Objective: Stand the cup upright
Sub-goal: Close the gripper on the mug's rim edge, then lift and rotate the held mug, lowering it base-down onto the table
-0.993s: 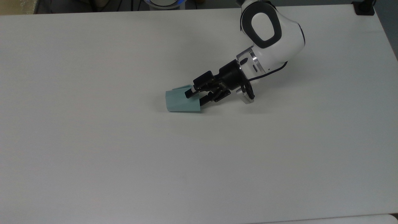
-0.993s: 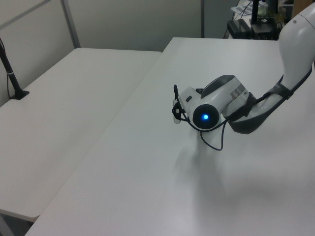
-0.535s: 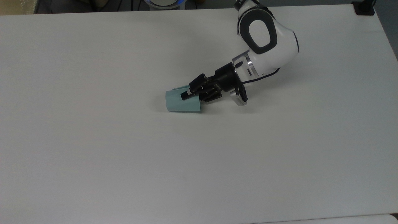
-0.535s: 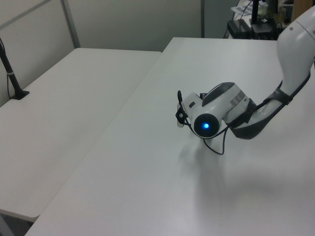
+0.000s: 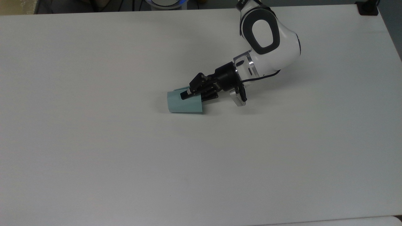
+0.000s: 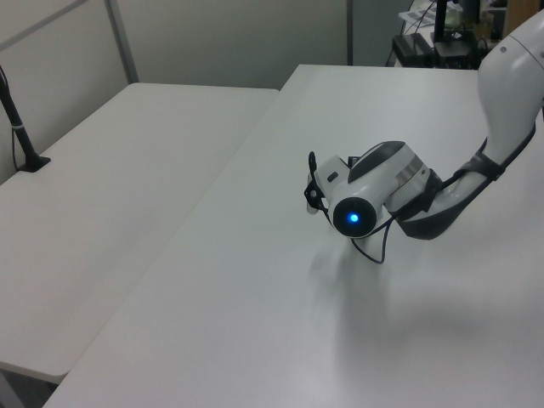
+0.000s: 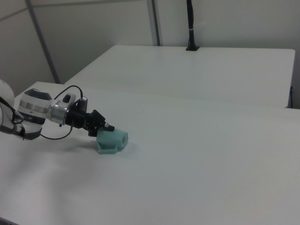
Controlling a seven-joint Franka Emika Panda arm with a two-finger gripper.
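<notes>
White and bare, the bench (image 5: 94, 157) runs across the whole top view, with a second pale bench (image 7: 211, 65) standing beyond it at the far side of the right view.

Going from the top view's left, the first thing met is the cup (image 5: 184, 102), lying on its side a little left of the middle of the bench. Its narrower base points to the top view's left and its wider rim to the top view's right, toward the arm. In the right view the cup (image 7: 111, 139) likewise lies flat on the surface, base end facing the right view's right.

Next comes the gripper (image 5: 186, 95), reaching in low from the top view's right. One dark finger lies over the upper wall of the cup near the rim, and the other seems to sit inside the mouth, so the gripper appears pinched on the cup's wall. In the right view the gripper (image 7: 106, 127) meets the cup at its rim end.

Farther right, the white arm (image 5: 267, 40) slopes up toward the far edge of the bench.

As for progress, the grasp looks made, but the cup is not yet raised: lifting, tipping it onto its base and letting go all remain.
</notes>
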